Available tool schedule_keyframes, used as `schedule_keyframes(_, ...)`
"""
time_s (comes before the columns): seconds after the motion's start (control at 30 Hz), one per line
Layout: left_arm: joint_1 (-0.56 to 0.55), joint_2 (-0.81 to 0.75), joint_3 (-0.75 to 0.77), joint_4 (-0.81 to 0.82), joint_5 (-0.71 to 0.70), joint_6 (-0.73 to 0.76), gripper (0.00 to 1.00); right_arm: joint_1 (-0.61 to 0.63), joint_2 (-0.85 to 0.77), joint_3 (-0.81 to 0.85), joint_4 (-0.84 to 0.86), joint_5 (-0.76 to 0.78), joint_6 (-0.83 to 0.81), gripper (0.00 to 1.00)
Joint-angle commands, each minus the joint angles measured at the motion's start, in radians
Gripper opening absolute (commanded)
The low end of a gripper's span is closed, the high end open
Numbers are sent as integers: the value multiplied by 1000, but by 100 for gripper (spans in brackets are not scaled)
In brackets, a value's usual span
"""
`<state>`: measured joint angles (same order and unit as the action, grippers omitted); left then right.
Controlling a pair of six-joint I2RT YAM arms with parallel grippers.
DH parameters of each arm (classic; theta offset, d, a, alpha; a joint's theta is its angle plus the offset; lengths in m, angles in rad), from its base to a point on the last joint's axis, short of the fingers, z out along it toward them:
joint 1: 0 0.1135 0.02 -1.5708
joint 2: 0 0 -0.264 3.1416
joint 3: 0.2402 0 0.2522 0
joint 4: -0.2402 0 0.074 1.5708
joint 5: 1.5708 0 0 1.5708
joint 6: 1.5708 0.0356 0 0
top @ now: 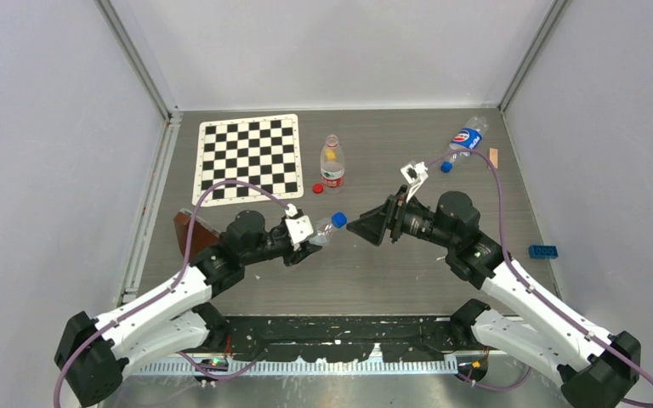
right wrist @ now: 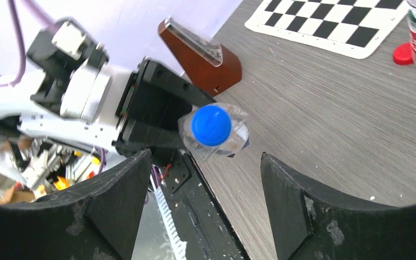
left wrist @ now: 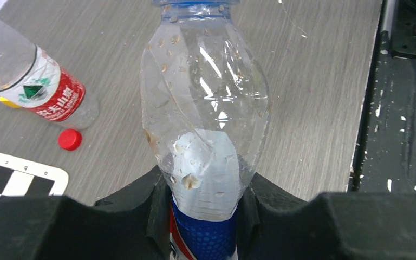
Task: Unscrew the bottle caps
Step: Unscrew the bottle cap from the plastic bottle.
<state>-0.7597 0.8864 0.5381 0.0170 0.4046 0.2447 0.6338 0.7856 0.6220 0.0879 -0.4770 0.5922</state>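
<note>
Evidently the bottle (left wrist: 206, 108) is clamped by the left gripper (left wrist: 203, 201), its blue cap (right wrist: 210, 125) offered to the open right gripper (right wrist: 206, 181).

The white-shelled, black-jointed left arm (top: 170, 293) reaches from the worktop's (top: 366, 280) near edge toward its middle. The black left pincer (left wrist: 206, 181) is clamped around the lower body of a clear plastic bottle with a blue label (left wrist: 206, 108), held roughly level. The matching right arm (top: 519, 289) faces it. The black right pincer (right wrist: 206, 162) is spread wide, its fingers apparently clear of the bottle's capped end.
</note>
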Motion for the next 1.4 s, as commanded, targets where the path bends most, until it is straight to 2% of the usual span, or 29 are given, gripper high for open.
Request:
schedule_keyframes(0.0, -26, -40, -24, 117, -109, 31, 1, 3, 84, 130, -125, 101, 119, 78)
schedule_keyframes(0.23, -41, -19, -16, 91, -154, 64, 1, 3, 174, 138, -25, 72, 185, 69)
schedule_keyframes(0.57, -61, 8, 12, 78, -145, 67, 1, 3, 231, 131, 47, 29, 193, 65)
schedule_keyframes(0.93, -64, -3, 3, 82, -131, 62, 1, 3, 275, 135, 50, -37, 159, 39)
schedule_keyframes(1.37, -61, 94, 92, -14, -72, -15, 1, 3, 247, 62, 137, -215, 59, 26)
